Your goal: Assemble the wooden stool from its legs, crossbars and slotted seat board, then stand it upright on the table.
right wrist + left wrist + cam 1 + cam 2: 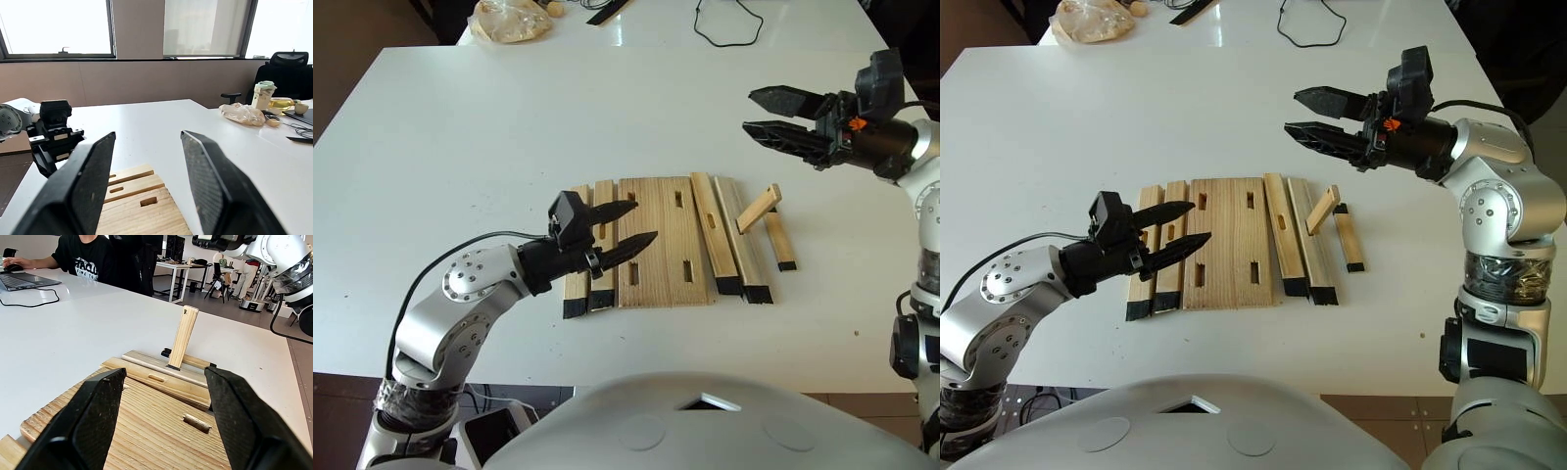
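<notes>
Bright, even daylight fills the room. In the right wrist view the windows (54, 27) glow almost white. The white tabletop (460, 147) looks pale and glossy, with mild glare toward its far edge. Shadows are soft and faint, only thin dark lines hugging the edges of the wooden boards (656, 255).

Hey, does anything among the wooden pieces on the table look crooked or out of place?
Yes, one thing. At the robot's right end of the row, a short wooden piece is propped up at an angle, one end raised and the other set in the long strip beneath it. The seat board and the long strips beside it lie flat and parallel.
</notes>
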Tool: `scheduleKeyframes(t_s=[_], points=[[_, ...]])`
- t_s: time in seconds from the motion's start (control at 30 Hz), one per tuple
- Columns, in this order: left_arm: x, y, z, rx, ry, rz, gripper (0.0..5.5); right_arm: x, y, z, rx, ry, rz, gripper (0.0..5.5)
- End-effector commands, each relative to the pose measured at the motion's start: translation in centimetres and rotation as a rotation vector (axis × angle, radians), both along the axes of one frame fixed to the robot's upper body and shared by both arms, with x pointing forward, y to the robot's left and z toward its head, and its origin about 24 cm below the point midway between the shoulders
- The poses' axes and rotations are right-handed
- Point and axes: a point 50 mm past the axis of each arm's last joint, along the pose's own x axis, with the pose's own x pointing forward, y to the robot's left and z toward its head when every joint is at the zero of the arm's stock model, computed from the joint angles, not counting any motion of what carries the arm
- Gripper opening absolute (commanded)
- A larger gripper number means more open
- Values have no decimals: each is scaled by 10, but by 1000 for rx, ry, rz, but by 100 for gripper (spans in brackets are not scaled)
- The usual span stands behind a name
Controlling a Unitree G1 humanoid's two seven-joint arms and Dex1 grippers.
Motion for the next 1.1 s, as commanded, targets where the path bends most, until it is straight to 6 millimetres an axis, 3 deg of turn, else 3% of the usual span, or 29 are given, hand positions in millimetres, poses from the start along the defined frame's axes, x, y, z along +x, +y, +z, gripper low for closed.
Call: scheduleKeyframes(t_s=[0.03, 0.17, 0.27, 0.33, 0.4, 0.53, 0.57, 0.6, 0.87, 1.0, 1.1], points=[[1, 0, 0, 12, 3, -3, 298, 0, 2, 24, 95, -43, -16, 244], [1, 0, -1, 15, 5, -14, 298, 4, 1, 57, 255, -102, -63, 244], [1, 1, 0, 17, 5, -17, 298, 4, -1, 55, 229, -108, -82, 244], [2, 1, -1, 21, 9, -21, 298, 6, -1, 24, 140, -64, -123, 244], [3, 0, -2, 24, 15, -35, 298, 5, -2, -25, 80, 53, -174, 244], [3, 1, -5, 33, 42, -70, 298, -26, 10, -159, -125, 283, -233, 244], [5, 2, -6, 36, 46, -79, 298, -35, 15, -176, -135, 304, -241, 244], [6, 3, -5, 38, 48, -87, 298, -40, 19, -180, -118, 301, -246, 244], [4, 3, -6, 21, 39, -50, 298, -1, 10, -76, 136, 48, -294, 244], [2, 1, -7, 15, 37, -35, 298, -7, 12, -35, 216, -2, -260, 244], [1, 2, -7, 14, 37, -23, 298, -26, 8, -23, 219, 53, -161, 244]])
